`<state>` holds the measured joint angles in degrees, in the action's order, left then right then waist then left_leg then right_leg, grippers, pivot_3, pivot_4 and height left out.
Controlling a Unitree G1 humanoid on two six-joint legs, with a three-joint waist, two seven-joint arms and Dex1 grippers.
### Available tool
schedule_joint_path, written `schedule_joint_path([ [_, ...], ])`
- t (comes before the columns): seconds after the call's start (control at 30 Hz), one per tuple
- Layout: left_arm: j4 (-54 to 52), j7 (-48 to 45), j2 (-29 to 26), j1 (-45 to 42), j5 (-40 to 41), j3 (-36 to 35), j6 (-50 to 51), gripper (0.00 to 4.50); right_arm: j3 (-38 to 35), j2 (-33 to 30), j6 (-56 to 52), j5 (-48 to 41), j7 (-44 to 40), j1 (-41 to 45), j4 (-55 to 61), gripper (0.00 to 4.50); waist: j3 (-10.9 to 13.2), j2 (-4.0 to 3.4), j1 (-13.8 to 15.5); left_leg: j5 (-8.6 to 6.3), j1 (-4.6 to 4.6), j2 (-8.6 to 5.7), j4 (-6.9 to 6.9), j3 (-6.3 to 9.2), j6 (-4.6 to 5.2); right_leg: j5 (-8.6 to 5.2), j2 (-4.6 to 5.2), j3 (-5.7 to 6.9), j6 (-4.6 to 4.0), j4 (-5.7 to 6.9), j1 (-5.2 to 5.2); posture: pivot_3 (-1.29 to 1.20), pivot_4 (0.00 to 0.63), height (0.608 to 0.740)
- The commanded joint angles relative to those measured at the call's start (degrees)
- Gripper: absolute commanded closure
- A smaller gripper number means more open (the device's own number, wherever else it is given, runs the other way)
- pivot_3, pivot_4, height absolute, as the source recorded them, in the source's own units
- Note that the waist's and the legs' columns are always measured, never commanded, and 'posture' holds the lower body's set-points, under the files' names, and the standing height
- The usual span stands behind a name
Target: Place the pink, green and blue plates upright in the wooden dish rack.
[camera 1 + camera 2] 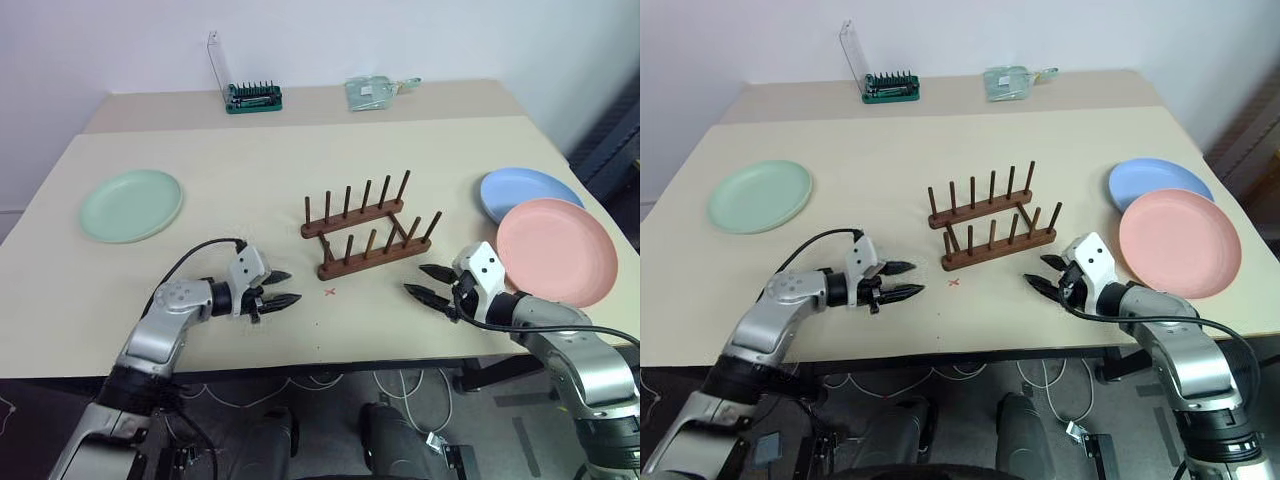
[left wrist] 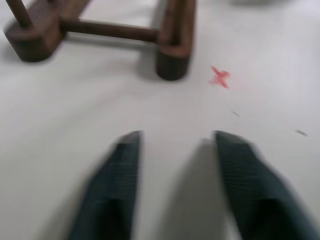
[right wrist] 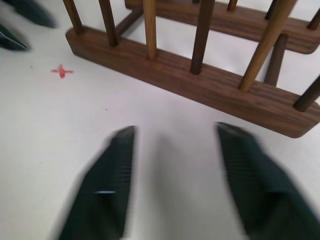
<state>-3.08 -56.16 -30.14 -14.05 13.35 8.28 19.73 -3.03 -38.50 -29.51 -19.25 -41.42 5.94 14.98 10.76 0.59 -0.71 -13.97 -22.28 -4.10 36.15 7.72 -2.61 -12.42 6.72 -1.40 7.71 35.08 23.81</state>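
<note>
The wooden dish rack [image 1: 368, 228] stands empty at the table's middle, pegs upright. Far to its left the green plate [image 1: 131, 205] lies flat. At the right the pink plate [image 1: 556, 250] lies flat, overlapping the near edge of the blue plate [image 1: 525, 190] behind it. My left gripper [image 1: 293, 287] hovers low in front of the rack's left end, open and empty, pointing right. My right gripper [image 1: 413, 279] is open and empty too, between the rack's right end and the pink plate, pointing left. The rack's near rail [image 3: 200, 80] lies just ahead of the right fingers [image 3: 110, 175].
A small red cross [image 1: 330, 292] marks the table between the grippers. At the back stand a green tool holder [image 1: 253, 97] with a clear upright panel [image 1: 214, 60] and a clear plastic packet [image 1: 372, 92]. The table's front edge [image 1: 330, 365] runs close below both arms.
</note>
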Motion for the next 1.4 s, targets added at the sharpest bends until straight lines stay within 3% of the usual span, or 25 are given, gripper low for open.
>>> schedule_joint_path([
  [0.03, -5.66, 1.56, 2.36, 1.62, 1.23, 3.25, 3.36, 4.47, 1.23, -0.72, 2.32, 3.81, 1.11, 2.11, -2.91, 4.47, 0.0, 0.0, 0.26, 0.0, 0.0, -0.01, 0.0, 0.01, 0.0, 0.0, 0.01, 0.0, 0.0, 0.0, -0.02, 0.0, 0.15, 0.74],
  [0.3, -4.47, 6.35, 9.67, -0.97, 0.65, 7.64, 8.06, 4.47, 3.02, -0.4, 3.94, 9.08, 2.71, 5.38, -8.05, 4.47, 0.0, 0.0, 0.07, 0.0, 0.01, -0.02, 0.0, 0.02, 0.0, 0.0, -0.01, 0.01, 0.0, 0.0, -0.03, 0.0, 0.15, 0.74],
  [0.47, 3.99, 13.9, 11.67, -5.87, -7.33, 9.19, 2.96, 4.47, 4.91, 1.94, 6.09, 12.97, 5.72, 9.67, -12.95, 4.47, -0.01, 0.01, -0.02, 0.0, 0.07, -0.03, 0.02, -0.01, 0.0, 0.0, -0.01, 0.01, 0.01, -0.01, -0.08, 0.0, 0.15, 0.74],
  [0.7, 13.6, 24.14, 14.46, -10.51, -11.44, 5.98, -2.85, 4.47, 6.85, 6.12, 9.26, 17.37, 10.07, 16.95, -22.07, 4.47, -0.02, 0.0, -0.07, 0.01, 0.32, -0.02, 0.0, -0.02, -0.01, 0.0, -0.01, 0.0, 0.01, -0.01, -0.28, 0.0, 0.15, 0.74],
  [1.0, 19.95, 30.05, 15.13, -13.4, -13.7, 4.19, -6.63, 4.47, 7.59, 8.76, 12.78, 19.46, 10.44, 20.72, -27.56, 4.47, -0.03, 0.0, -0.22, 0.01, 0.46, -0.02, -0.04, -0.04, -0.01, 0.01, -0.01, -0.01, 0.02, 0.0, -0.37, 0.0, 0.15, 0.74],
  [1.2, 19.27, 30.38, 14.97, -12.53, -13.33, 3.73, -6.95, 4.47, 6.41, 7.59, 13.45, 19.23, 8.9, 19.33, -25.15, 4.47, -0.03, 0.0, -0.29, 0.01, 0.55, -0.02, -0.08, -0.05, -0.01, 0.01, -0.01, -0.02, 0.02, 0.02, -0.42, 0.0, 0.15, 0.74],
  [1.4, 18.44, 31.41, 14.67, -11.9, -13.62, 2.86, -7.05, 4.47, 1.42, 2.9, 13.17, 18.92, 9.09, 13.49, -14.48, 4.47, -0.02, 0.0, -0.28, 0.0, 0.54, -0.02, -0.09, -0.05, -0.01, 0.01, -0.01, -0.02, 0.03, 0.02, -0.41, 0.0, 0.15, 0.74],
])
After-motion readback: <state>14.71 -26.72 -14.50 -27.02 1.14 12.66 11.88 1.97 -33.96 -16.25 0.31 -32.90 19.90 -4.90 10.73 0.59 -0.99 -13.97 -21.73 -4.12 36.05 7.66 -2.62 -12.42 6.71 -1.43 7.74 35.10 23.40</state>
